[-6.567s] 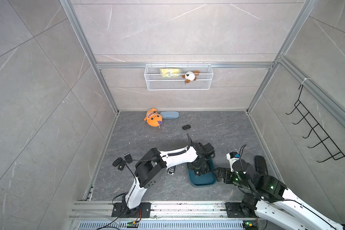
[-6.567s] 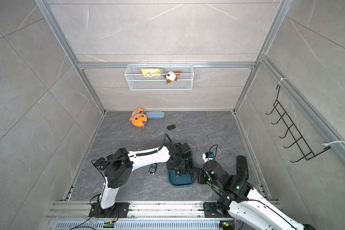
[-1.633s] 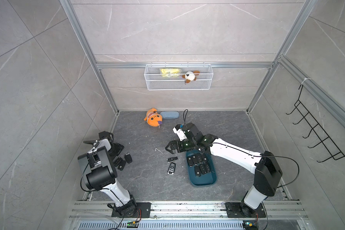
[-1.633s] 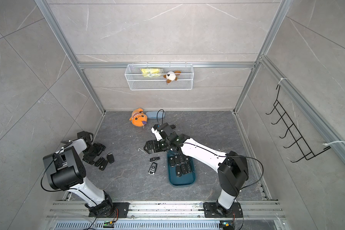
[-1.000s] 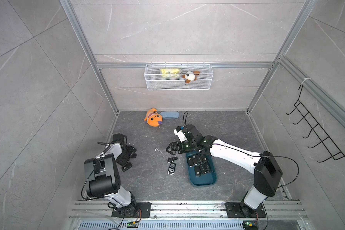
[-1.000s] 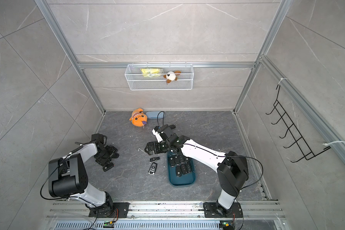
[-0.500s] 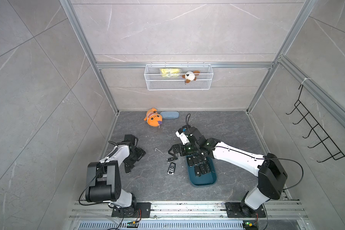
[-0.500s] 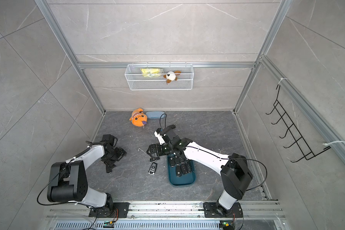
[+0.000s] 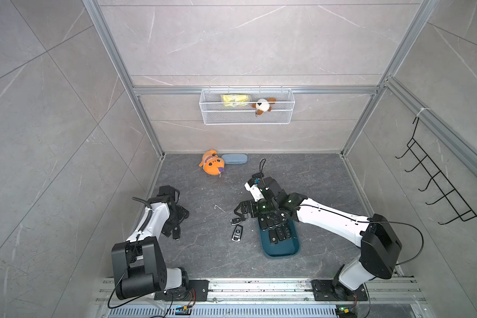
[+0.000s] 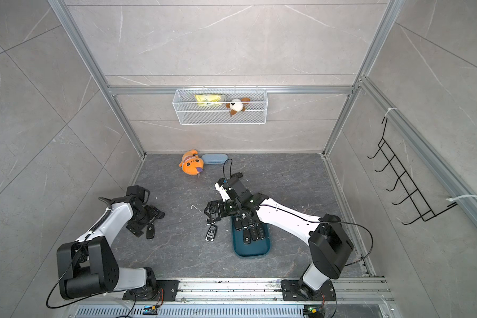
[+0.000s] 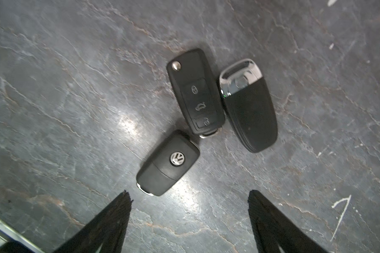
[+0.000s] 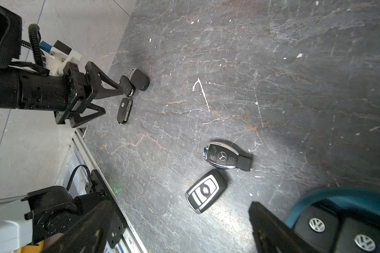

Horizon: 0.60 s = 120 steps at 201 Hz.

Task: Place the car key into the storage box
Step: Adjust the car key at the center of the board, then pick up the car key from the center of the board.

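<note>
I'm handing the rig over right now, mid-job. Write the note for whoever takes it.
Left claw: open, empty, facing three keys on the floor.
Right claw: open, empty, beside the storage box, near the star-logo key and silver-faced fob.
Done: several keys lie in the box.
Left: those five floor keys, plus a sixth key beyond the right arm.

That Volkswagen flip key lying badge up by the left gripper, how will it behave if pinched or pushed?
The Volkswagen flip key looks like a rigid plastic shell, so it should stay stiff in the left gripper. Lying flat and low, it probably slides rather than rolls. A push could bump the three-button key close by.
</note>
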Each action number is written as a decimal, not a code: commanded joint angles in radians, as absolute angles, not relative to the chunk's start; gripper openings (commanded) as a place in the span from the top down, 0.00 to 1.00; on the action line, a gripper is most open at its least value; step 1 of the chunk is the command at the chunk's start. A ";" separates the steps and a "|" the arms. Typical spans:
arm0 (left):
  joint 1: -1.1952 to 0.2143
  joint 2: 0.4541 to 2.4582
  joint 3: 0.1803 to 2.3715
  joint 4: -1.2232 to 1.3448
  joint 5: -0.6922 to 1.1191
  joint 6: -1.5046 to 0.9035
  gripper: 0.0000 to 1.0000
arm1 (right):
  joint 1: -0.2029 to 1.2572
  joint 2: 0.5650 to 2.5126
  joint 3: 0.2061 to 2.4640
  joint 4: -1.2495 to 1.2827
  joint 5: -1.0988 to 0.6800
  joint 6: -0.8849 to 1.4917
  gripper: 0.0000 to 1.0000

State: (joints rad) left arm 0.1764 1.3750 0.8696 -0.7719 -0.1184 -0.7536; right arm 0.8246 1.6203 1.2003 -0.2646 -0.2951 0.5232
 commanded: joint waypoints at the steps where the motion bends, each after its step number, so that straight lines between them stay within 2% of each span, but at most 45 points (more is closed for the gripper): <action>1: 0.220 1.411 0.883 -0.766 -0.112 -0.684 0.14 | 0.828 1.585 1.189 -0.258 -0.276 0.515 0.01; 88: 0.224 1.504 0.819 -0.675 -0.060 -0.651 0.16 | 0.827 1.575 1.176 -0.260 -0.264 0.519 0.01; 120: 0.222 1.534 0.814 -0.660 -0.033 -0.655 0.25 | 0.825 1.575 1.175 -0.260 -0.261 0.520 0.00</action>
